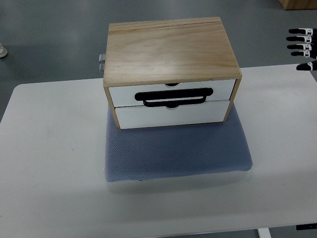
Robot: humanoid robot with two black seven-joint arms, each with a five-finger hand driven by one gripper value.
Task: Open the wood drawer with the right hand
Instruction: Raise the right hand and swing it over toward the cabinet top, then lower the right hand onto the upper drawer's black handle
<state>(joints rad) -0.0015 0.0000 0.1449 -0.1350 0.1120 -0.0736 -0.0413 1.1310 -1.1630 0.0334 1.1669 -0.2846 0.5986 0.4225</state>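
Nearest the camera: white rectangular desk (pixel 54 163), front edge at the bottom of the view. On it, a blue-grey textured rectangular pad (pixel 178 151), front edge slightly rumpled, lies centred a little right of the desk's middle. On the rear part of the pad stands the light plywood two-drawer box (pixel 171 49), its front facing the camera. Two white drawer fronts are stacked: upper drawer (pixel 124 93) and lower drawer (pixel 168 115), both flush with the box frame, i.e. shut. A black looped strap handle (pixel 174 95) lies flat across the upper front and hangs down to the seam between the two drawers; each front has a small semicircular notch at its top edge. A small grey metal fitting (pixel 102 61) projects from the box's left rear side. Farther back, at the right edge: right hand (pixel 302 47), black fingertips with white segments, fingers spread and extended leftward, holding nothing, well apart from the box and above the desk's far right corner. Grey floor beyond.
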